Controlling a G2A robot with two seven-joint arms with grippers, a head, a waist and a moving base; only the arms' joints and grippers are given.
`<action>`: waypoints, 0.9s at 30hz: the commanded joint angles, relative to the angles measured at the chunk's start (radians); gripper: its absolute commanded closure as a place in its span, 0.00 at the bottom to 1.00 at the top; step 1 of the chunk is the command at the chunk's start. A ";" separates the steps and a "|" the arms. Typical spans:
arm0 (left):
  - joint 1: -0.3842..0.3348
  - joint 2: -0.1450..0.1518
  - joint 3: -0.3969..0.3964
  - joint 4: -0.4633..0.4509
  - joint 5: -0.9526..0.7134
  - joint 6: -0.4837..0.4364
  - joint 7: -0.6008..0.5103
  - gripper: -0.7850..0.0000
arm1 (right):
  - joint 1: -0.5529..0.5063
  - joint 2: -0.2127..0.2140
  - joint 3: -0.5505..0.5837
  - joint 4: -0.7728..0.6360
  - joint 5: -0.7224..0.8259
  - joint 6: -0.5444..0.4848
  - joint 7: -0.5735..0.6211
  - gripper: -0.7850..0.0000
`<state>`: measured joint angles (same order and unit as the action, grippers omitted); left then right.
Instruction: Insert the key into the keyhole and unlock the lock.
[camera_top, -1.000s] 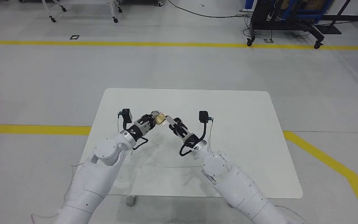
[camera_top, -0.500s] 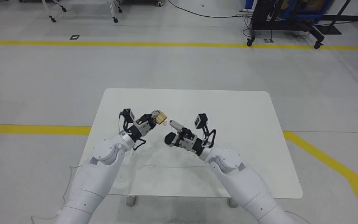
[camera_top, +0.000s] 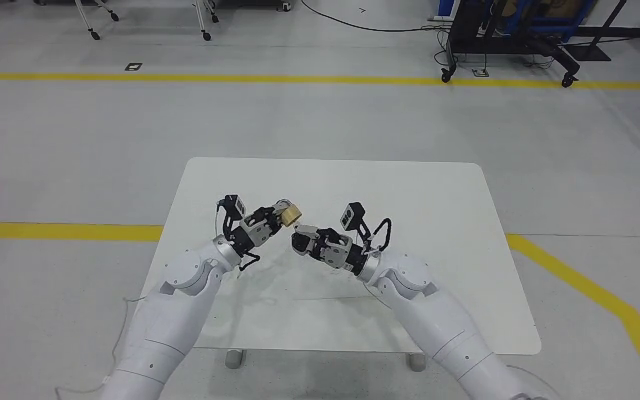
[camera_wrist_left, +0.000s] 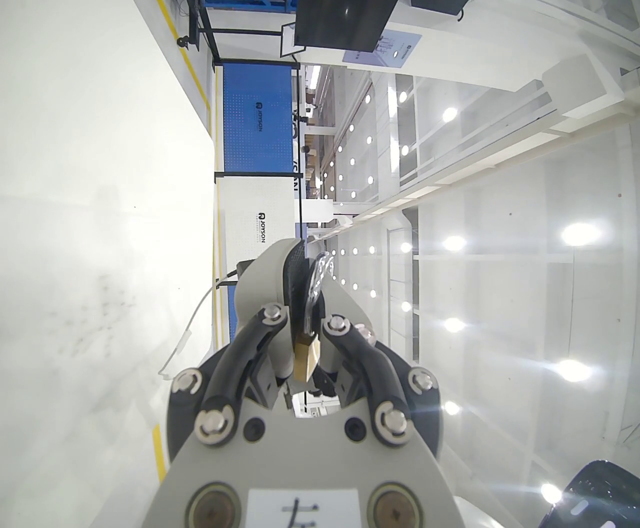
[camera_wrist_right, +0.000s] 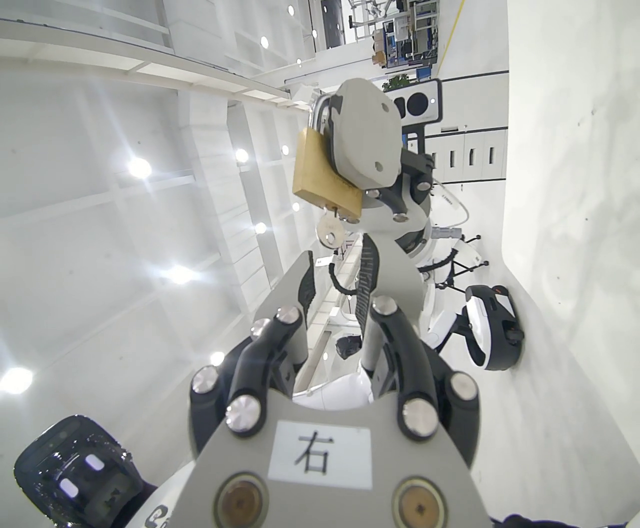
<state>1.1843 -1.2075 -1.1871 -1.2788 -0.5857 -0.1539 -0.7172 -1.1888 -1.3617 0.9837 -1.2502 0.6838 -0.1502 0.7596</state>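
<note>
My left gripper is shut on a brass padlock, gripping it by the steel shackle and holding it above the white table. In the right wrist view the padlock hangs beside one left finger. A small silver key sticks out of the keyhole in its underside. My right gripper is open, its fingertips just short of the key's head and not touching it.
Both grippers meet over the table's middle, slightly left of centre. The tabletop around them is bare white. Yellow floor lines and a dark equipment cart lie well beyond the table.
One second ago the right gripper was up against the padlock. It has since drawn back slightly and turned its wrist, now facing the lock from below right. The left gripper has barely moved.
</note>
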 joint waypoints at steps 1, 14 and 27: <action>0.000 0.000 0.000 -0.001 0.007 -0.001 -0.004 1.00 | 0.005 -0.002 -0.002 0.009 0.005 -0.001 -0.002 0.73; 0.001 -0.002 0.002 -0.003 0.026 -0.004 -0.023 1.00 | 0.023 -0.013 0.002 0.055 0.062 0.008 0.009 1.00; 0.016 -0.002 -0.008 -0.023 0.104 -0.120 0.017 1.00 | 0.073 -0.031 0.020 0.178 0.404 0.279 0.247 1.00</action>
<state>1.1966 -1.2092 -1.1951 -1.2966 -0.4932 -0.2625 -0.7085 -1.1236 -1.3912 1.0054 -1.0893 1.0671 0.1041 0.9906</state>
